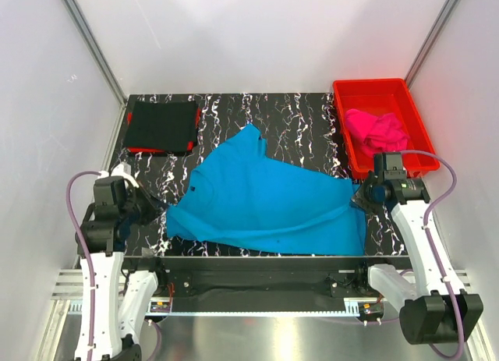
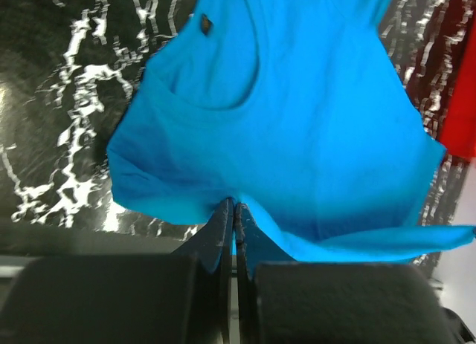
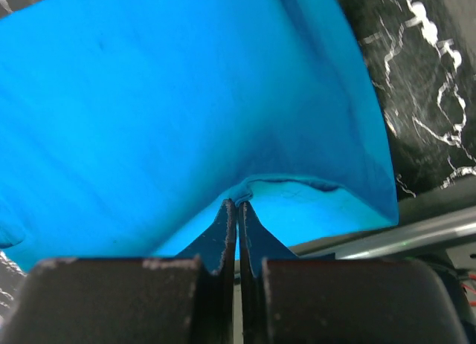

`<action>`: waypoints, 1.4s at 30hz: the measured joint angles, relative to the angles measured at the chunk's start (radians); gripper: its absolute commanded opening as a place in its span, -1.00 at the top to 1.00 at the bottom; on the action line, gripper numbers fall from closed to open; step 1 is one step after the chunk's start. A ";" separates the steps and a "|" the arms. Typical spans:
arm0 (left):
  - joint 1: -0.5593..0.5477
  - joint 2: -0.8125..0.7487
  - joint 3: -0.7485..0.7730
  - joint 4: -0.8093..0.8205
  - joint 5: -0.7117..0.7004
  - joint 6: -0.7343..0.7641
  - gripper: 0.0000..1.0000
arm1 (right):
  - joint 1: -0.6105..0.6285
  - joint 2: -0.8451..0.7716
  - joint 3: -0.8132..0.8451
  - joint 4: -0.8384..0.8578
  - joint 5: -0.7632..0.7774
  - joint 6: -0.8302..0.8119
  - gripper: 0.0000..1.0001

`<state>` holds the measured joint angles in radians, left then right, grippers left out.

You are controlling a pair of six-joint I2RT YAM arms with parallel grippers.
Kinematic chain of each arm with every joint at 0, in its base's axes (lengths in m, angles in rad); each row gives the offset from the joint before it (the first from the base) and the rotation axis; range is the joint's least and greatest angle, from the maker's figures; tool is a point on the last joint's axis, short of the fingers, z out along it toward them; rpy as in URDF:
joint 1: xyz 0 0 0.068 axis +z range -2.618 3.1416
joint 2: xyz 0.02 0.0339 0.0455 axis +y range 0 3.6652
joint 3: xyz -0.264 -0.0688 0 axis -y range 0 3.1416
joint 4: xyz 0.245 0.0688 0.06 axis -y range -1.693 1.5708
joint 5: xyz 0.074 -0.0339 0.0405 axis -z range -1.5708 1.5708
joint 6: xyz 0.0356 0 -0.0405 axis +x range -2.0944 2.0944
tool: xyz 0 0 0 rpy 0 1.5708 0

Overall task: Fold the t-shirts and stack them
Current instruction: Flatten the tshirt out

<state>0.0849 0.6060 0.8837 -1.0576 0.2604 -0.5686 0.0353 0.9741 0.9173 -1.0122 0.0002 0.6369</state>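
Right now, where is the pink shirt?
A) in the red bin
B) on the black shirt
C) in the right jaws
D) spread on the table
A: the pink shirt lies bunched inside the red bin at the far right, and the one spread on the table is the blue shirt.
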 measured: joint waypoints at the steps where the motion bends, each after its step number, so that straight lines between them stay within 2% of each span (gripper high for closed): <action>1: 0.000 -0.004 -0.002 -0.007 -0.012 0.001 1.00 | 0.000 -0.010 -0.011 -0.004 0.001 0.002 1.00; 9: 0.000 -0.015 -0.002 -0.004 -0.071 -0.007 1.00 | 0.000 -0.052 -0.033 0.002 0.001 0.036 1.00; 12: 0.000 -0.007 0.005 0.048 -0.072 -0.053 1.00 | 0.000 -0.041 -0.013 0.046 -0.018 0.051 1.00; 15: 0.000 0.051 0.058 0.131 -0.078 -0.116 1.00 | 0.000 0.043 0.078 0.127 -0.039 0.073 1.00; 19: 0.000 0.212 0.206 0.314 -0.116 -0.200 1.00 | 0.000 0.220 0.256 0.353 -0.098 0.106 1.00; 22: 0.002 0.445 0.479 0.393 -0.133 -0.252 1.00 | 0.000 0.413 0.493 0.470 -0.129 0.117 1.00; 25: 0.007 0.716 0.824 0.522 -0.113 -0.290 1.00 | 0.000 0.645 0.840 0.565 -0.173 0.119 1.00; 28: 0.011 0.929 1.148 0.563 -0.095 -0.304 1.00 | 0.000 0.861 1.244 0.580 -0.212 0.105 1.00; 30: 0.013 1.012 1.313 0.554 -0.088 -0.301 1.00 | 0.000 0.947 1.463 0.523 -0.226 0.087 1.00; 32: 0.014 1.014 1.364 0.542 -0.085 -0.296 1.00 | 0.000 0.976 1.603 0.468 -0.230 0.063 1.00; 34: 0.014 0.958 1.338 0.544 -0.085 -0.291 1.00 | 0.000 0.928 1.605 0.445 -0.230 0.044 1.00; 38: 0.014 0.754 1.217 0.513 -0.094 -0.273 1.00 | -0.001 0.679 1.362 0.430 -0.230 0.013 1.00; 42: 0.015 0.534 1.197 0.463 -0.119 -0.241 1.00 | -0.001 0.442 1.219 0.387 -0.223 -0.013 1.00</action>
<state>0.0998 1.1397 2.0804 -0.5941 0.1410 -0.8093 0.0345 1.4162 2.1361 -0.6254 -0.2226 0.6239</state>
